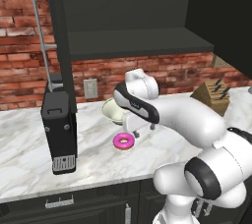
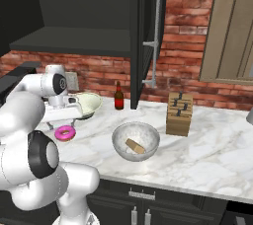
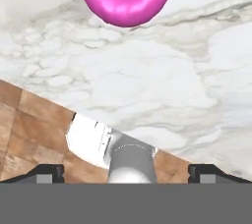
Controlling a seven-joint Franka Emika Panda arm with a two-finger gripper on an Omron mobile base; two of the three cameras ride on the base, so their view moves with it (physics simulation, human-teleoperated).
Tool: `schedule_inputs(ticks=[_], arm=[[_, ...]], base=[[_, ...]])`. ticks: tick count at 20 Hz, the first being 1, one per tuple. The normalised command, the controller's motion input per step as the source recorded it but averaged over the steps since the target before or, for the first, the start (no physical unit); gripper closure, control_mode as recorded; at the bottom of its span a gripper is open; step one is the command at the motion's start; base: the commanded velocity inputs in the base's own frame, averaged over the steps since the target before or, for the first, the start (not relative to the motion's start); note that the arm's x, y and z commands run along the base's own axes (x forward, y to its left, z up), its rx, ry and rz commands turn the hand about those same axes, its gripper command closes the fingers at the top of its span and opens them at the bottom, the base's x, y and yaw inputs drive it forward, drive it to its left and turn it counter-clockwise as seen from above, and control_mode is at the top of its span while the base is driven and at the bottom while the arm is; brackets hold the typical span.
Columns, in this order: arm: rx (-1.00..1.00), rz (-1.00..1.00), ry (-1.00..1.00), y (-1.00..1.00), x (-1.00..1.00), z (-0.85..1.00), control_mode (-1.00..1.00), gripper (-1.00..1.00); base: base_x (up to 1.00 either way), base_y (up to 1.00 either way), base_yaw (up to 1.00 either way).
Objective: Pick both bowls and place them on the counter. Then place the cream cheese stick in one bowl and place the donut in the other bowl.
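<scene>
**Hand spread above worktop, donut not yet in a bowl**

Worktop (image 2: 217, 145): long white marble slab with grey veins over dark cabinets, brick wall behind. An open dark cabinet door (image 1: 59, 61) hangs over its left part in the left base view.

Arm: reaches forward over the worktop; the hand (image 3: 126, 171) points down at the marble, its 2 dark fingertips (image 3: 47, 173) at the far corners of the hand view, spread wide with nothing between them.

Knife block (image 2: 179, 114): wooden, upright on the worktop, just right of the grey bowl.

Grey marbled bowl (image 2: 136, 141): stands on the worktop near the front edge, in the right base view. The cream cheese stick (image 2: 135, 146) lies inside it, tilted.

Cream bowl (image 2: 90, 103): on the worktop nearer the wall, partly hidden by the arm; just behind the donut.

Bottle (image 2: 119, 96): dark, upright by the wall, right of the cream bowl.

Donut (image 1: 123, 142): pink ring, flat on bare marble in front of the cream bowl, apart from both bowls; in the hand view it sits at the top edge, ahead of the fingertips, not touched
</scene>
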Motion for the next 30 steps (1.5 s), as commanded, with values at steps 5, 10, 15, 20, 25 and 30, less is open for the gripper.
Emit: schedule_inputs(ticks=[5,10,15,20,25,30], arm=[[0.0,0.0,-0.01,0.15,0.38,-0.31,-1.0,-1.0],[0.0,0.0,0.0,0.04,0.37,-0.25,-1.0,-1.0],[0.0,0.0,-0.02,0.0,0.43,-0.24,-1.0,-1.0],[0.0,0.0,-0.02,0.04,0.36,-0.24,-1.0,-1.0],[0.0,-0.01,0.0,0.18,0.18,-0.25,-1.0,-1.0],[0.0,-0.01,0.0,0.18,0.14,-0.26,-1.0,-1.0]], base=[[0.0,0.0,0.0],[0.0,0.0,0.0],[0.0,0.0,0.0],[0.0,0.0,0.0],[0.0,0.0,0.0],[0.0,0.0,0.0]])
